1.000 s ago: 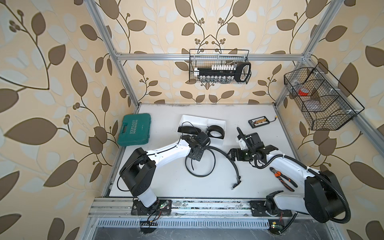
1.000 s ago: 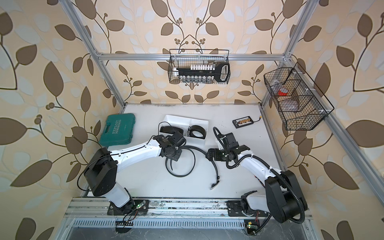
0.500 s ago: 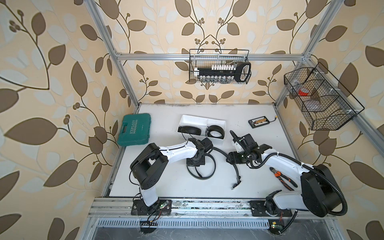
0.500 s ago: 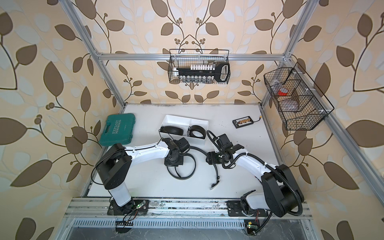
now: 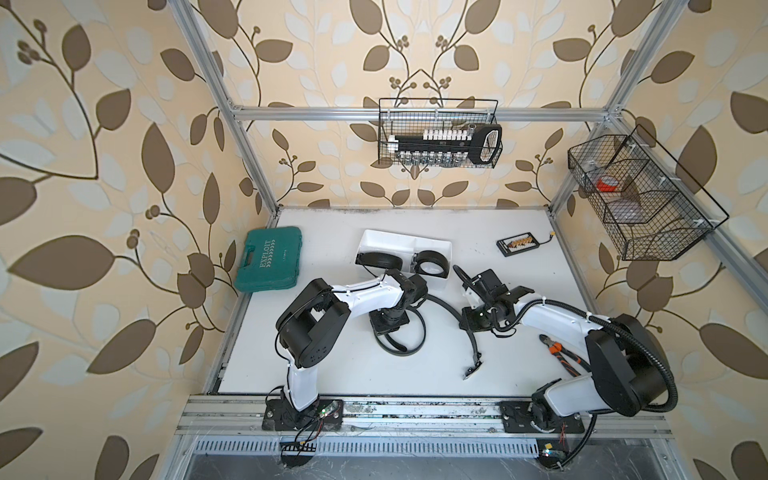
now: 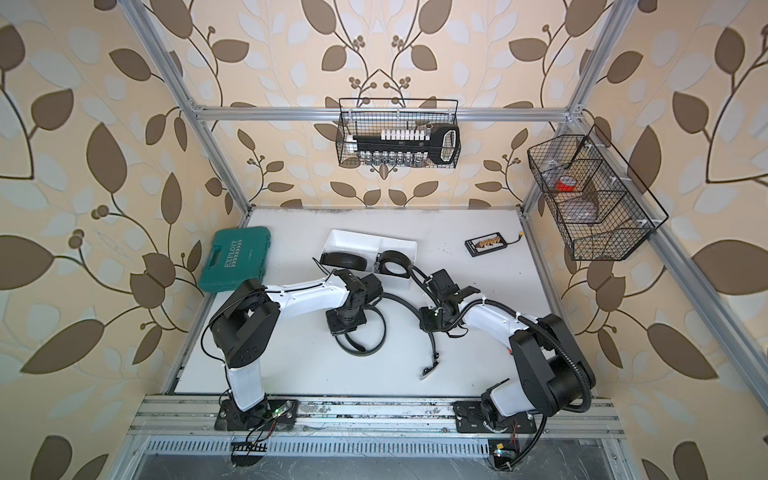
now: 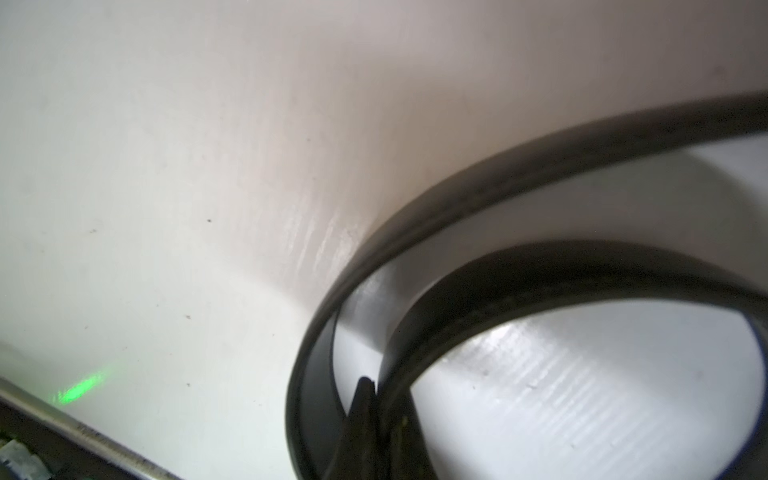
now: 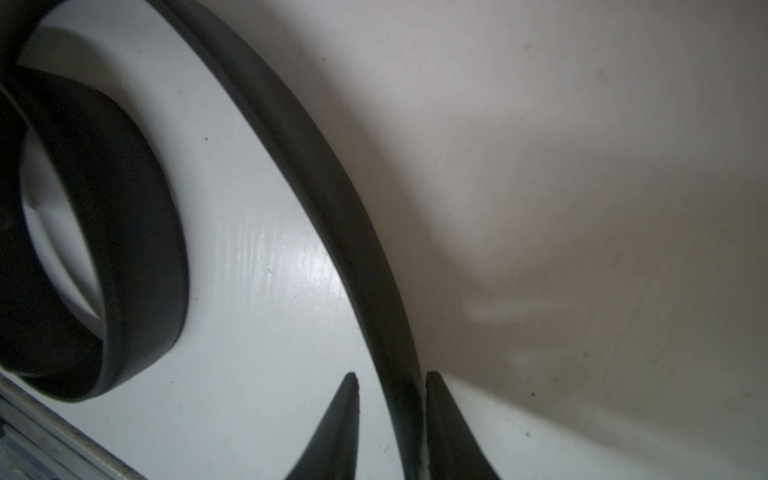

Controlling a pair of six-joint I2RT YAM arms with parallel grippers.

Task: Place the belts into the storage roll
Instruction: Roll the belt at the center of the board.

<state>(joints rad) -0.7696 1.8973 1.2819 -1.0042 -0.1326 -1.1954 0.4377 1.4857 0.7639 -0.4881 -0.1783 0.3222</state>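
Note:
The white storage roll (image 5: 399,243) lies at the back middle of the table, with two coiled belts (image 5: 380,262) (image 5: 432,273) in it. A third belt (image 5: 475,347) lies loose in front: a loop by my left arm, an arc to the right, and the buckle (image 5: 471,370) toward the front. My left gripper (image 5: 390,326) (image 7: 376,386) is shut on the belt's loop (image 7: 457,199). My right gripper (image 5: 471,322) (image 8: 392,386) straddles the strap (image 8: 353,232); one finger touches it and a gap shows at the other finger (image 8: 345,415).
A green tool case (image 5: 268,259) lies at the left edge. Orange-handled pliers (image 5: 559,353) lie beside my right arm. A small black board (image 5: 517,244) sits at the back right. Wire baskets hang on the back wall (image 5: 440,133) and the right frame (image 5: 640,199).
My right gripper's jaws have narrowed from wide open to close around the strap. My left arm folded inward and carried the belt loop toward the front.

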